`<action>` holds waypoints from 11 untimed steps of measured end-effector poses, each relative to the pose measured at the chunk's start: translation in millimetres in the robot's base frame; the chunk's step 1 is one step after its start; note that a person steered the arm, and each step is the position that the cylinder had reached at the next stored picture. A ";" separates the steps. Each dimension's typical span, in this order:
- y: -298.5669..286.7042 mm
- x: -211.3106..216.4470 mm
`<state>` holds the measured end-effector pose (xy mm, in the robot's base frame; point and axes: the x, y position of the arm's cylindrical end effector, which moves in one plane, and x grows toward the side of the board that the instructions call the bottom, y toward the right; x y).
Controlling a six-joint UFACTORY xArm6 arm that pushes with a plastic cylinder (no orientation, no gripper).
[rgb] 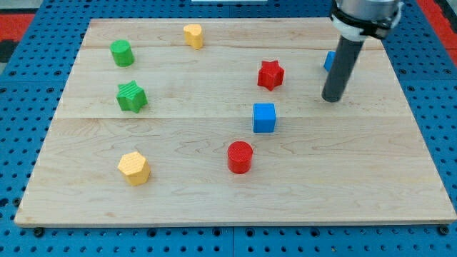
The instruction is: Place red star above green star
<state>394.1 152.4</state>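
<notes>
The red star [270,74] lies on the wooden board [235,193], right of centre in the upper half. The green star [131,96] lies far to the view's left, a little lower than the red star. My tip [331,98] rests on the board to the right of the red star and slightly below it, with a clear gap between them. The rod rises from it toward the view's top right.
A green cylinder [122,53] sits above the green star. A yellow block [193,35] is at the top. A blue cube [263,117] and a red cylinder [240,157] lie below the red star. A yellow hexagon [133,168] is lower left. A blue block [329,61] shows partly behind the rod.
</notes>
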 end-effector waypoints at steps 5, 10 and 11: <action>-75.0 -56.9; -219.4 -69.7; -243.2 -63.5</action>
